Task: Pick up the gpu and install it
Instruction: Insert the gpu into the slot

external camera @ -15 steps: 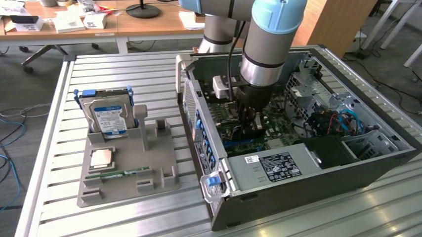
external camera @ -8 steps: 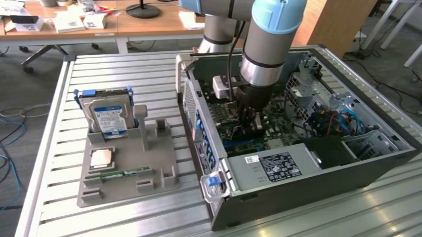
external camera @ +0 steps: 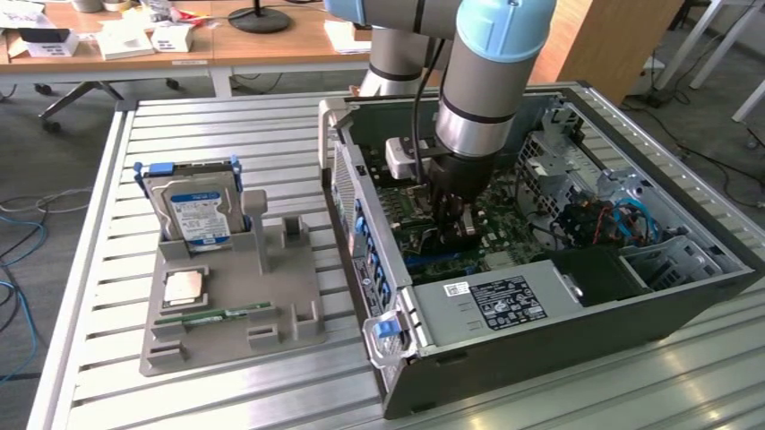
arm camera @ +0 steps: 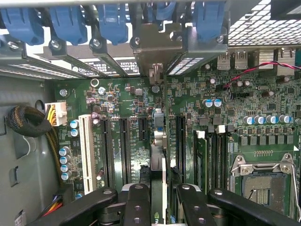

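- Gripper is lowered inside the open computer case, just above the motherboard; in the exterior view the arm's grey forearm hides much of the board behind it.
- Wrist view: the black fingers are drawn narrow and clamp the gpu, seen edge-on as a thin vertical strip. Its faces are hidden; its near end is cut off between the fingers.
- The gpu's silvery bracket sits at the rear slot openings, under the row of blue retaining clips.
- The card stands upright over a black expansion slot; whether it is fully seated cannot be made out.
- Neighbouring black slots and a white slot lie free on one side; RAM slots and the CPU socket on the other.
- Case walls close in near the gripper; the power supply borders the board toward the camera.
- Outside, on the slatted table, a grey fixture holds a hard drive, upright, well apart from the case.
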Controlling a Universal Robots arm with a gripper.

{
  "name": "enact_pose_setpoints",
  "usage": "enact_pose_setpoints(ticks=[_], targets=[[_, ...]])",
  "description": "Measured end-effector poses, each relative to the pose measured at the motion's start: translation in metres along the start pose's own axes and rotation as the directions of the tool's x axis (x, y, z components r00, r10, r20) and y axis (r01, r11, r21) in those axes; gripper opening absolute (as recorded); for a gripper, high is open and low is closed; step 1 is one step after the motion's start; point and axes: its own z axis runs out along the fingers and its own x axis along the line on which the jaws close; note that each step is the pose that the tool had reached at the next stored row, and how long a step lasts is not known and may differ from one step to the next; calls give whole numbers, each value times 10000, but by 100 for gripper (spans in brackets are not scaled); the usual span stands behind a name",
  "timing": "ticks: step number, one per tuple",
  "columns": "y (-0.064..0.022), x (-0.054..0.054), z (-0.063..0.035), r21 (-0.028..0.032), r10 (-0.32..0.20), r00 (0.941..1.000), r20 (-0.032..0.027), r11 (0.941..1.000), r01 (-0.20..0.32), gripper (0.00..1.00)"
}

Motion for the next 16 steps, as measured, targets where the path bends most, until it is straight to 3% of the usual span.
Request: enact_pose_setpoints(ticks=[16], targets=[[-13,-2,5,2,29,10000,9,10000,-29,26]])
